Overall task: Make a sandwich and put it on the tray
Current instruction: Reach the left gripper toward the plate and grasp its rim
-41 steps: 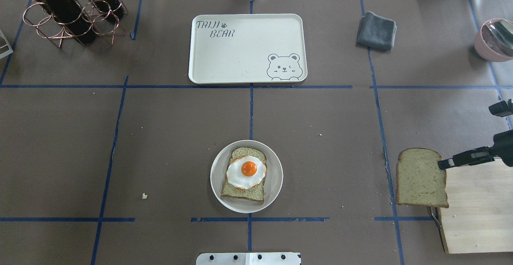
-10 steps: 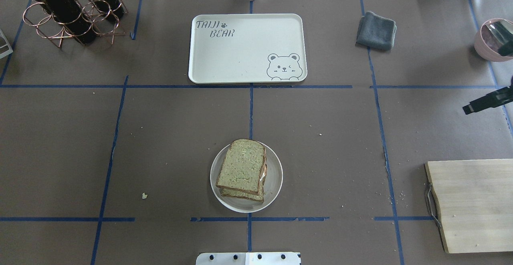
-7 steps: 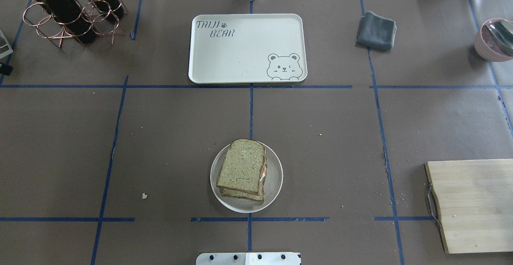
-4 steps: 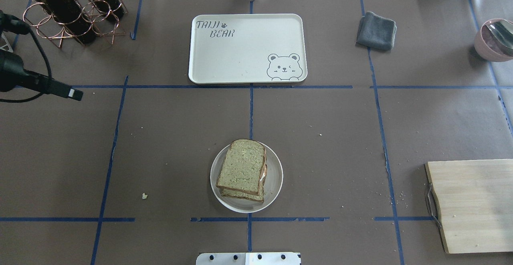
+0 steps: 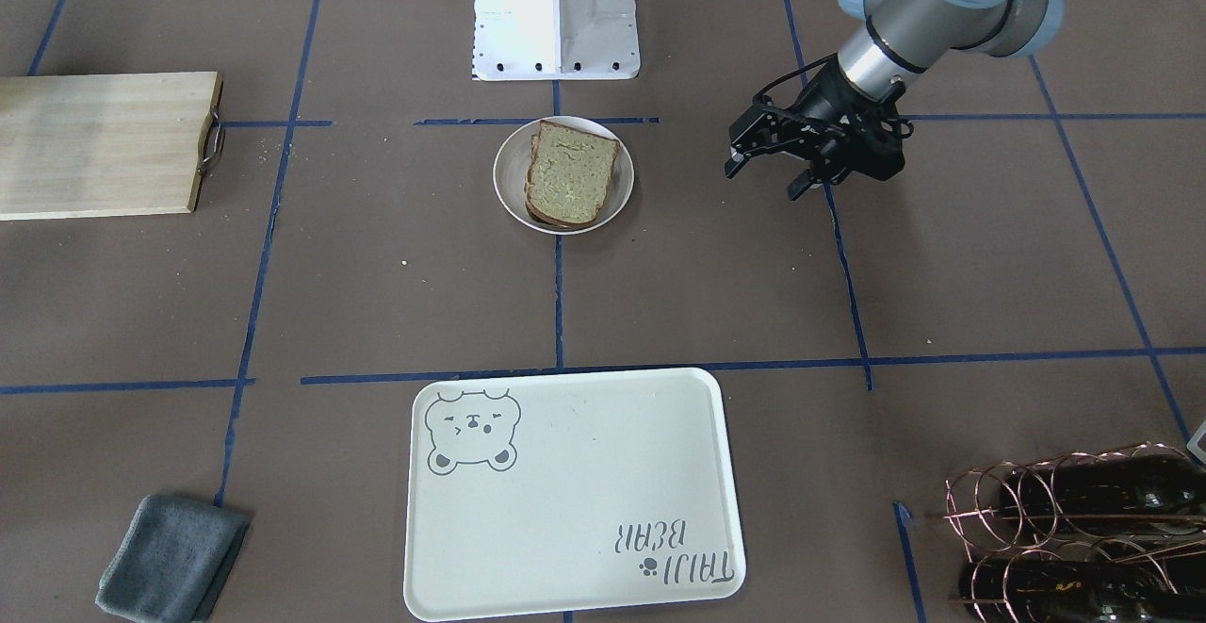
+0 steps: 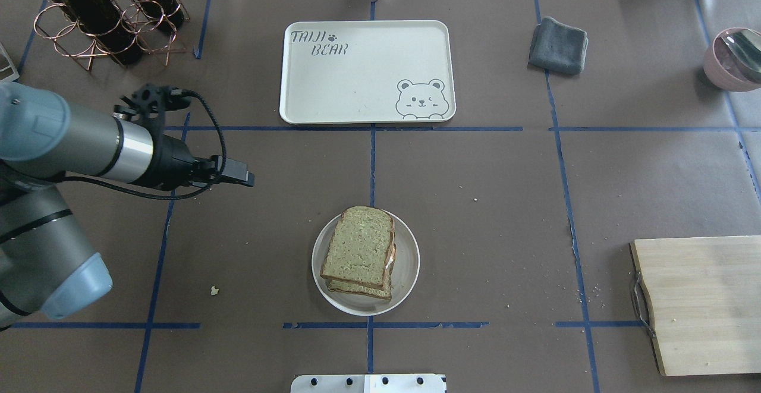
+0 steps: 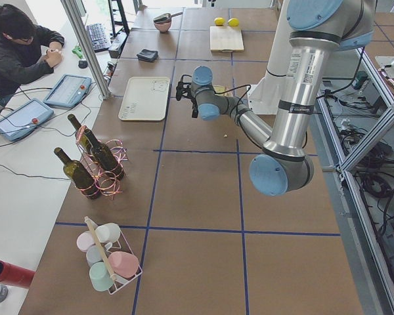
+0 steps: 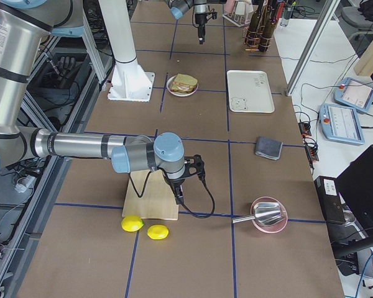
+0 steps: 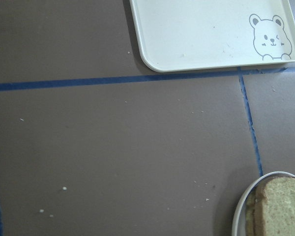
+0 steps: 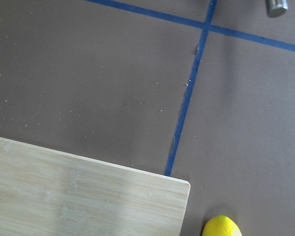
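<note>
Two bread slices make the sandwich [image 6: 358,250], resting on its plate [image 6: 408,268] on the table [image 6: 475,173], well apart from the tray [image 6: 368,78]. The left hand [image 5: 763,180] hovers beside it, jaws spread and empty. The right hand [image 8: 178,199] is open.

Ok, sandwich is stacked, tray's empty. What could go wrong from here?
1. The top slice of the sandwich sits skewed over the lower one, so tilting the plate in a lift could slide it off.
2. The bread nearly covers the rim on the side facing the open left gripper, which might pinch bread instead of plate.
</note>
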You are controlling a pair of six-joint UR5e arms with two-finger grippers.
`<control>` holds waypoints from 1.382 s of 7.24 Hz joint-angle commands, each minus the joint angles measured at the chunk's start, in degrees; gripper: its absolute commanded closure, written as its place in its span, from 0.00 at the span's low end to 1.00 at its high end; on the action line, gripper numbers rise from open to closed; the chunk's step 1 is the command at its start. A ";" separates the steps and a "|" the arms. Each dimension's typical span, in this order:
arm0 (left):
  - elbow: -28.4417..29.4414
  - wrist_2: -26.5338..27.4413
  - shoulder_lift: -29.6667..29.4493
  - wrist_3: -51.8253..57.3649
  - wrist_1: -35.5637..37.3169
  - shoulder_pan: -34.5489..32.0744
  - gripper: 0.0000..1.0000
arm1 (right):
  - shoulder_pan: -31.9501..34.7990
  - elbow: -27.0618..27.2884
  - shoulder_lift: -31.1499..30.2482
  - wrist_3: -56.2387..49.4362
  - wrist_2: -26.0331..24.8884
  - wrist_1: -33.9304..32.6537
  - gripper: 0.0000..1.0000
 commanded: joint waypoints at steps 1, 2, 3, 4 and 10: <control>4.66 7.02 -4.60 -6.19 -0.09 6.65 0.08 | 6.08 1.12 -0.81 -2.97 -0.56 -5.77 0.00; 5.02 8.35 -5.13 -7.60 -0.09 8.76 0.23 | 6.00 0.94 -0.73 -2.97 -0.39 -5.59 0.00; 6.50 9.49 -6.88 -8.66 -0.18 10.70 0.26 | 6.00 0.94 -0.73 -2.97 -0.12 -5.59 0.00; 8.00 9.77 -8.03 -8.84 -0.18 11.76 0.26 | 6.00 0.94 -0.64 -2.79 -0.03 -5.59 0.00; 9.42 9.77 -8.48 -8.76 -0.27 14.67 0.71 | 6.00 0.94 -0.56 -2.70 0.23 -5.59 0.00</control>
